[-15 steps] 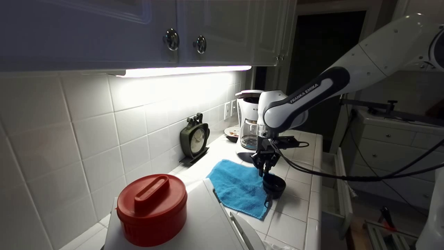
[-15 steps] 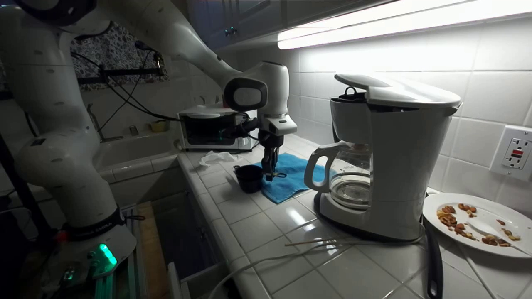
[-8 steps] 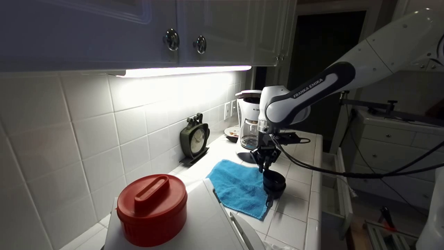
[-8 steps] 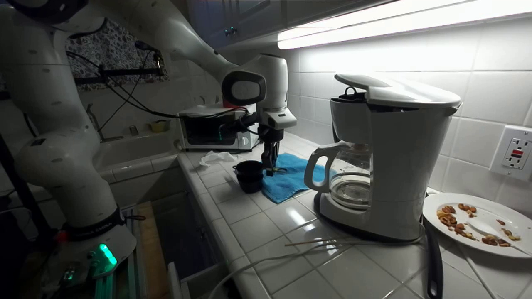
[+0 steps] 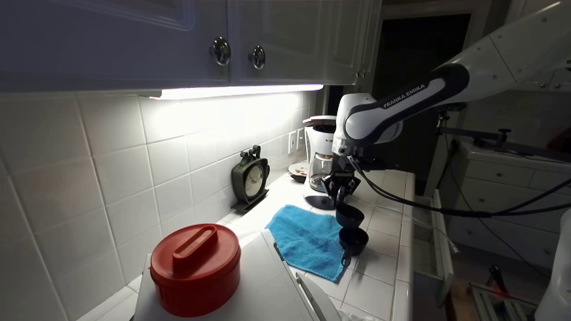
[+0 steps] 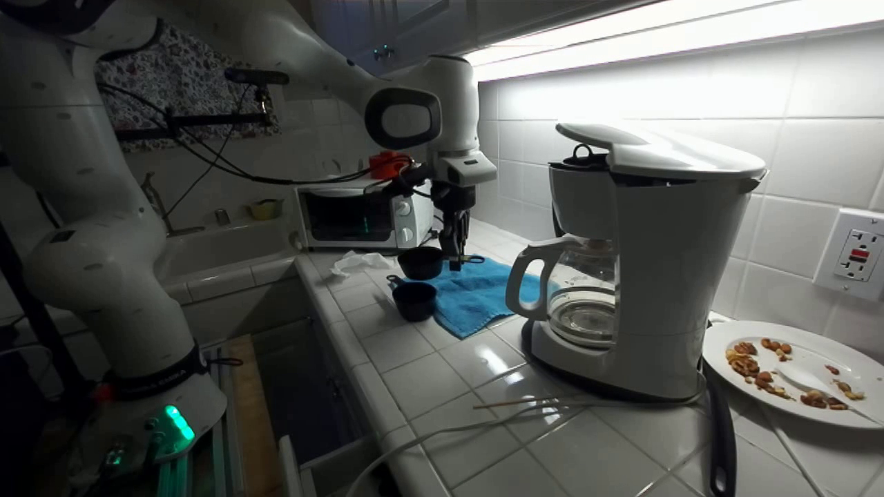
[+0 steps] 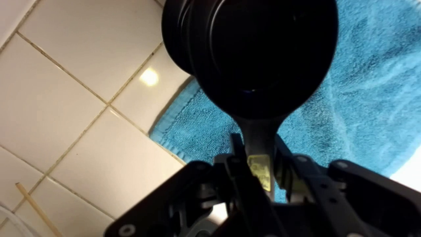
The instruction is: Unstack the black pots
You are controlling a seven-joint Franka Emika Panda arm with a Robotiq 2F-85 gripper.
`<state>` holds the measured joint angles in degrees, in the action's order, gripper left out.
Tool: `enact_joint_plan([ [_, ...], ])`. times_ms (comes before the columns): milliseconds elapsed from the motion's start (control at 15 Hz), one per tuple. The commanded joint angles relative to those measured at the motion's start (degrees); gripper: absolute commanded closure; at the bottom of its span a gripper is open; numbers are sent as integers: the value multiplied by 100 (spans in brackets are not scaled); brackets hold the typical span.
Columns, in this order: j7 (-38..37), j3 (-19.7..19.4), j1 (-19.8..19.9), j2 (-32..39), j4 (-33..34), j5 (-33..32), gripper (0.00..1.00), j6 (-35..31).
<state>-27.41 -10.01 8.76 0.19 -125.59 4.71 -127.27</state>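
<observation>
At the left of the frame in an exterior view stands your arm point(image 6: 55, 152), with green lights point(image 6: 178, 422) glowing low on its base. To its right you see the sink point(image 6: 221, 248), then the toaster oven point(image 6: 345, 221) with a red container point(image 6: 387, 166) on top, and crumpled white paper point(image 6: 359, 262) on your tiled bench point(image 6: 421, 379).

Just left of the middle, the lower black pot point(image 6: 414, 305) stands upright on the bare tile. The upper black pot point(image 6: 420, 264) shows a little higher in the frame, out of the lower one; whether the two touch, you cannot tell. Next to the right comes your claw point(image 6: 456, 261), clamped on the upper pot's handle point(image 7: 260, 131). The wrist view shows that handle pinched between both fingers point(image 7: 241, 172), a yellow label point(image 7: 260, 171) on it, and the lower pot's rim peeking out left of the held pot at the top of the frame.

The blue towel point(image 6: 476, 297) spreads to the right of the lower pot, beneath the claw. Right of that, you have the white coffee maker point(image 6: 684, 276) with its glass carafe point(image 6: 583, 304), a thin tan stick point(image 6: 511, 402) and pale cord point(image 6: 442, 432) on the tiles in front. At far right sit a white plate point(image 6: 818, 338) of nut-like pieces point(image 6: 746, 364) with a spoon point(image 6: 798, 375), and the wall outlet point(image 6: 860, 252).
</observation>
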Motion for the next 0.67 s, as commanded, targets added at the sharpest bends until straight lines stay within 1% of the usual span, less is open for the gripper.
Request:
enact_joint_plan([
  [0,-78,10,38,159,418,104,92,180],
  [600,-215,20,-22,1076,1140,202,92,51],
])
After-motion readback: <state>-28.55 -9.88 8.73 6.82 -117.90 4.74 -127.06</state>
